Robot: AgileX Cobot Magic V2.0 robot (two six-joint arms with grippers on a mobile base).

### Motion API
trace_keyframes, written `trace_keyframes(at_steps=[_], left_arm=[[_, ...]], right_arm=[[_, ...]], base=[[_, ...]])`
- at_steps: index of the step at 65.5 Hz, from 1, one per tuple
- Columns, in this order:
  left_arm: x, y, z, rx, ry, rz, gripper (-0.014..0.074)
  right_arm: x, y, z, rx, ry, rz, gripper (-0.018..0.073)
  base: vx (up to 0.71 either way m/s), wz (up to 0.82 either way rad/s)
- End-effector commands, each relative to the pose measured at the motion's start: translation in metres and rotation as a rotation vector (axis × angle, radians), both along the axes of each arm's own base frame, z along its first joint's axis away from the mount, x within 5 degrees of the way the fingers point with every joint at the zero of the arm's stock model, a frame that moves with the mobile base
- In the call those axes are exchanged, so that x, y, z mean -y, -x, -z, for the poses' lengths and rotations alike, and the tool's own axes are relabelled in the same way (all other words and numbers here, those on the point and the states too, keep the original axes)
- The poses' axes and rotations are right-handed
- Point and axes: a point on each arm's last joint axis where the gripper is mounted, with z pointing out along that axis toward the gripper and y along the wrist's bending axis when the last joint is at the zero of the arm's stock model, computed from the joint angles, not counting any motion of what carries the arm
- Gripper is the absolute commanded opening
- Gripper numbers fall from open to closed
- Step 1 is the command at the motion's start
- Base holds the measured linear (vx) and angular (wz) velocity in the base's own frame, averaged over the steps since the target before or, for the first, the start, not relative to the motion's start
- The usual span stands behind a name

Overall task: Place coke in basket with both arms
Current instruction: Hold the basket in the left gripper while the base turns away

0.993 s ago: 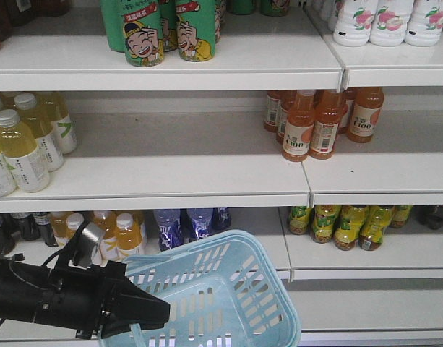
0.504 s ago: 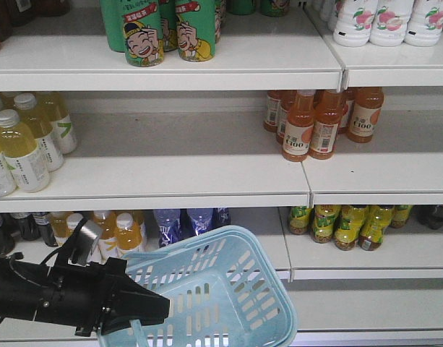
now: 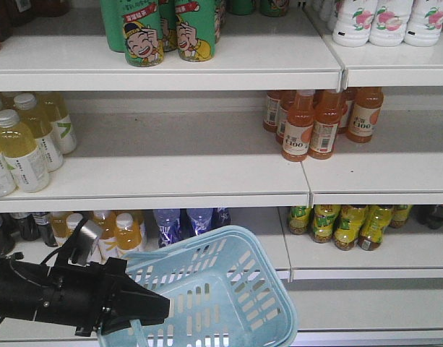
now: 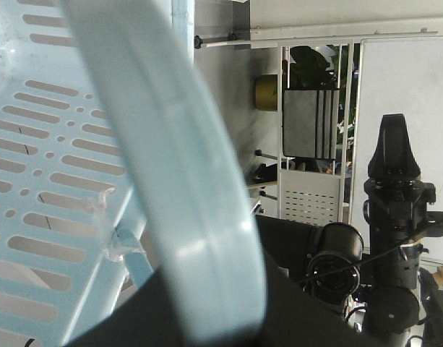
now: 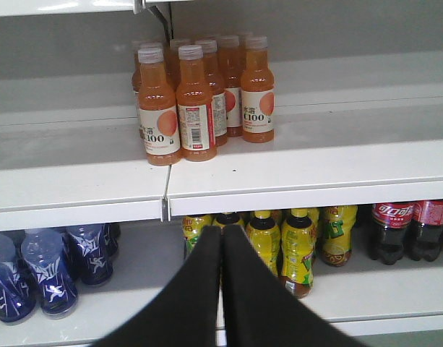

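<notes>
Honestly, your main worry is the basket (image 3: 232, 231). It hangs tilted at the near left, mouth tipped up toward the camera. Only the left gripper (image 3: 157, 309) carries it, and its fingers look clamped on the handle (image 4: 199, 217) (that pale band fills the left wrist view, so the contact itself is partly hidden). A one-point hold on a hinged handle lets the basket swing, and a bottle dropped into a tipped basket could roll toward the low side or knock it loose.

The right gripper (image 5: 221, 233) has its fingers pressed together with nothing between them, pointing at the lower shelf. You'll need to open it before any grasp.

The coke is visible in the right wrist view. It's the cola bottles (image 5: 413, 231) at the far right of the lower shelf. Let the arm settle on one of those.

Against a second ago, the basket has swung slightly left and its far rim sits a touch higher. Since half a second ago, nothing visibly differs.
</notes>
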Motion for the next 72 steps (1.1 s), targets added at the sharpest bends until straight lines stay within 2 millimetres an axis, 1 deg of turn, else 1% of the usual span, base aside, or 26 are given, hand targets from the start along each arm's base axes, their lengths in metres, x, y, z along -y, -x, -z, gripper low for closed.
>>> trace_keyframes(at_steps=[1, 20, 39, 72], left_arm=[[0.0043, -0.0008, -0.02, 0.039, 0.112, -0.001, -0.0007], [0.0043, -0.0008, -0.02, 0.039, 0.112, -0.001, -0.0007], [0.0043, -0.0008, -0.02, 0.039, 0.112, -0.001, -0.0007], [0.0043, -0.0008, -0.02, 0.039, 0.112, -0.001, -0.0007]], right_arm=[[0.0, -0.0017, -0.0039, 0.052, 0.019, -0.001, -0.001], [0.0, -0.0017, -0.0038, 0.052, 0.019, -0.001, -0.001], [0.0, -0.0017, -0.0038, 0.052, 0.019, -0.001, -0.001], [0.0, -0.0017, -0.0038, 0.052, 0.019, -0.001, -0.001]], base=[[0.0, 0.0], [-0.01, -0.03], [-0.04, -0.17], [-0.1, -0.43]])
